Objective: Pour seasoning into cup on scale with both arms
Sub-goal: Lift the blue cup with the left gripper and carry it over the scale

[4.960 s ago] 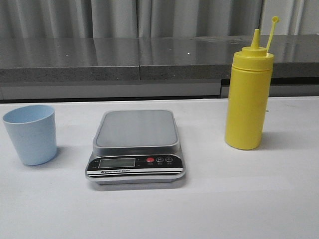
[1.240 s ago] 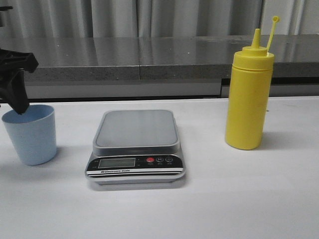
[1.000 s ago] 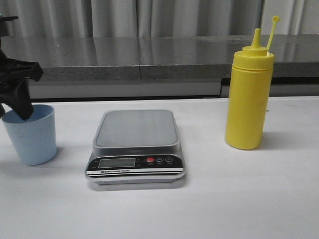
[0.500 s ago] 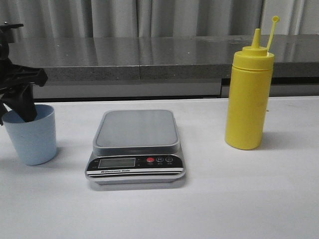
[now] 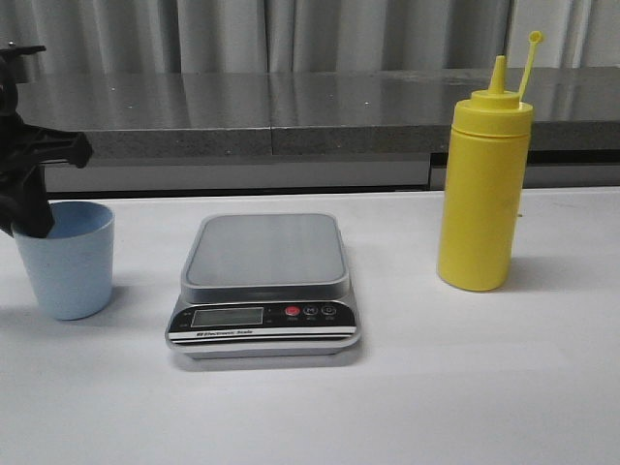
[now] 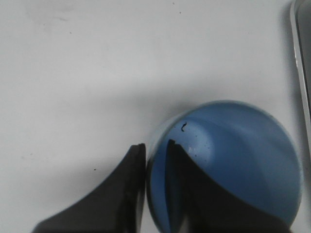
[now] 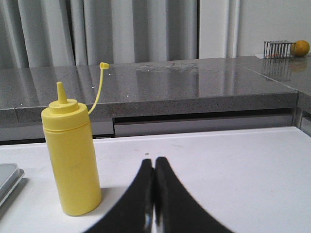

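Observation:
The light blue cup (image 5: 66,266) stands on the white table at the far left, beside the scale (image 5: 263,250). My left gripper (image 5: 32,225) comes down on the cup's left rim. In the left wrist view the left gripper (image 6: 155,145) is shut on the cup (image 6: 233,160) wall, one finger inside and one outside. The scale's silver platform is bare, and its edge (image 6: 303,73) shows in that view. The yellow seasoning bottle (image 5: 481,194) stands upright to the right of the scale. My right gripper (image 7: 154,162) is shut on nothing, well above the table and apart from the bottle (image 7: 72,165).
A grey stone ledge (image 5: 291,111) runs behind the table, with curtains above it. A small wire basket (image 7: 279,48) and an orange (image 7: 302,47) sit far off on that ledge.
My left gripper came in over the cup, dropped onto its left rim and closed on the wall. The cup has shifted slightly to the right. Bottle and scale have not moved.

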{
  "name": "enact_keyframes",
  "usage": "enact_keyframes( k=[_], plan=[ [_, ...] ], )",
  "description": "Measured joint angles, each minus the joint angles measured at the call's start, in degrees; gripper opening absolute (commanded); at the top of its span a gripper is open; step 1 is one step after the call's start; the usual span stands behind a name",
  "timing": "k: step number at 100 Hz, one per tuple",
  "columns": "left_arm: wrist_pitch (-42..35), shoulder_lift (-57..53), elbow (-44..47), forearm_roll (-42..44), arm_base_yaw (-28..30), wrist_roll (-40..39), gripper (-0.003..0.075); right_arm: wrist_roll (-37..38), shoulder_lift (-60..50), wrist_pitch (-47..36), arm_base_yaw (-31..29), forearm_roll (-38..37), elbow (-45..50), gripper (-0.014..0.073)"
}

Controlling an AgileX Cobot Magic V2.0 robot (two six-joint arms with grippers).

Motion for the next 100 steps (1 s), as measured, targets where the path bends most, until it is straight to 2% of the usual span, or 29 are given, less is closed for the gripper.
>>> enact_keyframes(
  k=[32,64,80,100],
  plan=[
    [0.4,0.1,-0.8,0.0,0.0,0.0,0.0040,0.0,0.0,0.0,0.0,0.0,0.0,-0.0068],
    [10.2,0.2,-12.9,0.0,-0.1,0.1,0.0040,0.0,0.0,0.0,0.0,0.0,0.0,-0.0068],
    [12.7,0.2,-18.4,0.1,-2.2,2.8,0.0040,0.0,0.0,0.0,0.0,0.0,0.0,-0.0068],
    [13.3,0.2,-21.3,0.1,-8.1,3.4,0.0040,0.0,0.0,0.0,0.0,0.0,0.0,-0.0068]
  ],
)
